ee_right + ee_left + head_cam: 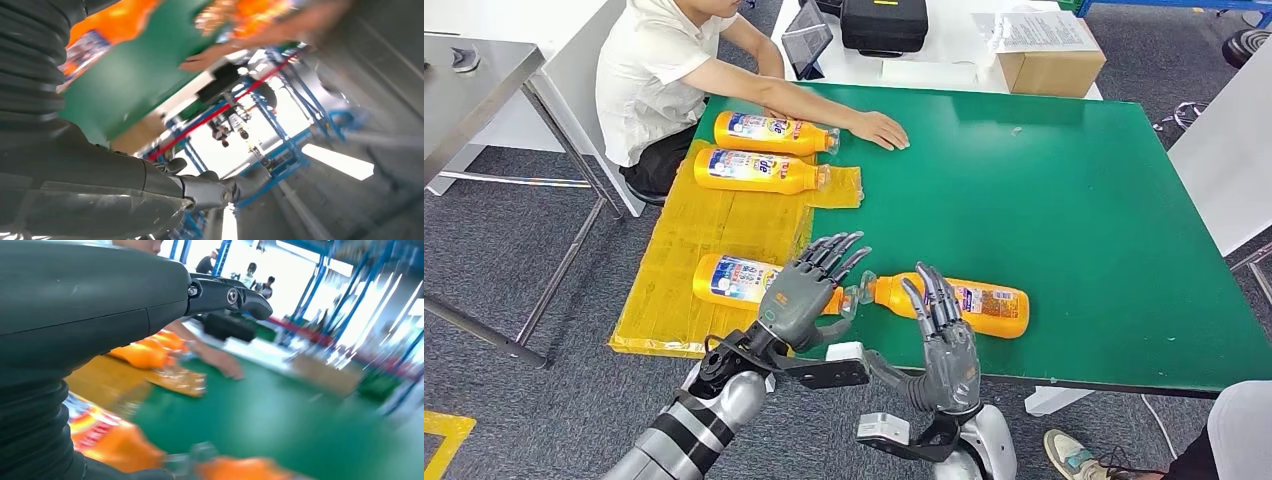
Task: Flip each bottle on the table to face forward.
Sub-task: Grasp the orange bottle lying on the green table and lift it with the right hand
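Left hand [802, 297] hovering, fingers apart, empty, over the near-left bottle [729, 278] on the yellow mat [714, 225]; right hand [944, 325] also spread, empty, just before the near-right bottle [964, 302] on the green table [1064, 190]. Best approach: wrapping the body mid-length, rolling label up. A person's hand [879, 129] is resting beside two far bottles [769, 150].

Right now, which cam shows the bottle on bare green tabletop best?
Head view: the bottle lies whole on its side, cap toward the left hand, partly behind the right hand. Left wrist view catches a blurred orange edge; in the right wrist view I cannot single it out.
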Robot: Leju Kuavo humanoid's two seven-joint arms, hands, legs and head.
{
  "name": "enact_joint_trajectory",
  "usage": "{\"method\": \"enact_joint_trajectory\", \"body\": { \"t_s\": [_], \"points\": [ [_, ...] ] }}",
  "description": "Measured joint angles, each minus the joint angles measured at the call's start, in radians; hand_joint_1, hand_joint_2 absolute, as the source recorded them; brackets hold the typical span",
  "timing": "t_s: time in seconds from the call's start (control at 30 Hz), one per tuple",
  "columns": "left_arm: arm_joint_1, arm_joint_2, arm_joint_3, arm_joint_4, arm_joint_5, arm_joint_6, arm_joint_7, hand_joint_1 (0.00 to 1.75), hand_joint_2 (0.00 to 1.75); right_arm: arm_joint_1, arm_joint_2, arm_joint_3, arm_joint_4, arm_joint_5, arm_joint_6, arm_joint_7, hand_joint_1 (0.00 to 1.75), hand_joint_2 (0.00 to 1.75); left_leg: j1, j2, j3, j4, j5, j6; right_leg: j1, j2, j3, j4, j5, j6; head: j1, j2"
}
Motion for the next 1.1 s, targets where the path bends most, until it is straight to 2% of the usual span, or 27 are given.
{"method": "enact_joint_trajectory", "body": {
  "t_s": [0.1, 0.2, 0.3, 0.4, 0.53, 0.7, 0.77, 0.87, 0.97, 1.1],
  "points": [
    [0.076, -0.028, 0.0, -0.077, 0.3, -0.022, -0.078, 0.0, 1.75, -0.004, -0.014, -0.102, 0.049, 0.167, 0.0, 0.067, 0.0, 1.75, -0.001, -0.003, -0.001, 0.0, 0.0, 0.0, -0.001, -0.002, 0.0, 0.0, 0.0, 0.0, 0.0, 0.0],
    [0.139, -0.057, 0.0, -0.127, 0.537, 0.005, -0.145, 0.0, 1.75, -0.013, -0.035, -0.233, 0.064, 0.258, 0.0, 0.08, 0.0, 1.75, -0.003, -0.004, -0.001, 0.0, -0.001, 0.001, -0.003, -0.003, 0.0, -0.001, 0.0, 0.0, 0.0, 0.0],
    [0.167, -0.07, 0.001, -0.157, 0.677, 0.055, -0.184, 0.0, 1.75, -0.027, -0.049, -0.349, 0.068, 0.26, 0.0, 0.062, 0.0, 1.75, -0.003, -0.004, -0.001, 0.0, 0.0, 0.001, -0.003, -0.003, 0.0, -0.001, 0.0, 0.001, 0.0, 0.0],
    [0.176, -0.072, 0.003, -0.169, 0.79, 0.049, -0.163, 0.0, 1.75, -0.045, -0.049, -0.435, 0.074, 0.214, 0.0, 0.009, 0.0, 1.75, -0.003, -0.004, -0.001, 0.0, 0.0, 0.002, -0.003, -0.003, 0.0, -0.001, 0.0, 0.001, 0.0, 0.0],
    [0.177, -0.072, 0.005, -0.169, 0.828, 0.05, -0.159, 0.0, 1.75, -0.06, -0.029, -0.509, 0.081, 0.194, 0.0, -0.045, 0.0, 1.75, -0.002, -0.003, -0.001, 0.0, 0.001, 0.002, -0.002, -0.003, 0.0, 0.0, 0.0, 0.001, 0.0, 0.0],
    [0.175, -0.072, 0.012, -0.169, 0.844, 0.059, -0.159, 0.0, 1.75, -0.063, -0.009, -0.547, 0.086, 0.199, 0.0, -0.051, 0.0, 1.75, -0.002, -0.003, -0.001, 0.0, 0.001, 0.002, -0.002, -0.003, 0.0, 0.0, 0.0, 0.001, 0.0, 0.0],
    [0.175, -0.072, 0.015, -0.169, 0.849, 0.06, -0.157, 0.0, 1.75, -0.067, -0.006, -0.562, 0.096, 0.244, 0.0, -0.015, 0.0, 1.75, -0.002, -0.003, -0.001, 0.0, 0.001, 0.002, -0.002, -0.003, 0.0, 0.0, 0.0, 0.001, 0.0, 0.0],
    [0.176, -0.072, 0.015, -0.169, 0.853, 0.052, -0.148, 0.0, 1.75, -0.078, -0.02, -0.578, 0.128, 0.309, 0.0, 0.098, 0.0, 1.75, -0.003, -0.004, -0.001, 0.0, 0.001, 0.002, -0.002, -0.004, 0.0, 0.0, 0.0, 0.001, 0.0, 0.0],
    [0.177, -0.072, 0.007, -0.162, 0.859, 0.024, -0.133, 0.0, 1.75, -0.102, -0.061, -0.582, 0.184, 0.317, 0.0, 0.177, 0.0, 1.75, -0.004, -0.004, -0.001, 0.0, 0.001, 0.002, -0.003, -0.004, 0.0, 0.0, 0.0, 0.001, 0.0, 0.0],
    [0.176, -0.072, -0.027, -0.147, 0.871, -0.007, -0.122, 0.0, 1.75, -0.157, -0.12, -0.582, 0.287, 0.313, 0.0, 0.212, 0.0, 1.75, -0.004, -0.004, -0.001, 0.0, 0.001, 0.003, -0.004, -0.004, 0.0, 0.0, 0.001, 0.001, 0.0, 0.0]
  ]
}}
